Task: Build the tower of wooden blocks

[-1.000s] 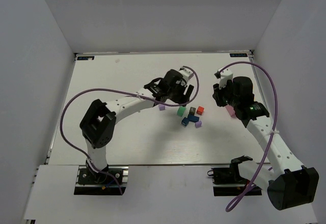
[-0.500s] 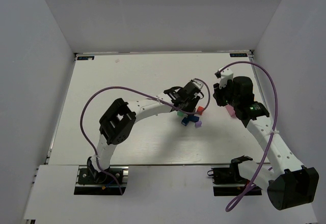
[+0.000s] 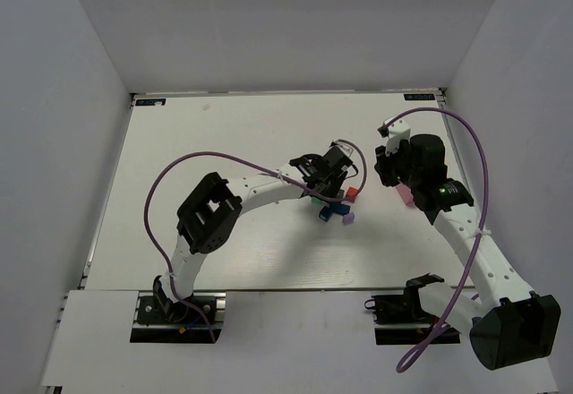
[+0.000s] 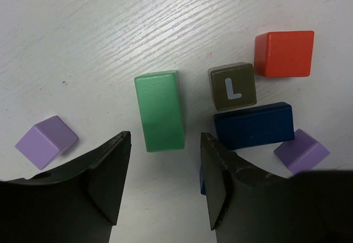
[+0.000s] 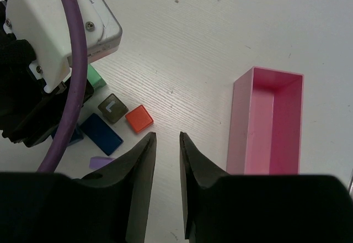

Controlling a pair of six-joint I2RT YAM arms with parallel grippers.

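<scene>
Over the green block (image 4: 160, 110) the left gripper (image 4: 164, 143) hangs, fingers spread to straddle it, probably for a grasp; the other wood blocks (image 4: 252, 124) lie unstacked beside it. Farther off, the right gripper (image 5: 167, 138) hovers narrowly parted, empty.

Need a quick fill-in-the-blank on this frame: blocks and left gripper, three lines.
1. The open left gripper hovers over the near end of the ____ bar.
2. The dark cube beside the red cube bears the letter ____.
3. The rectangular tray is coloured ____.

Missing words: green; L; pink.
</scene>
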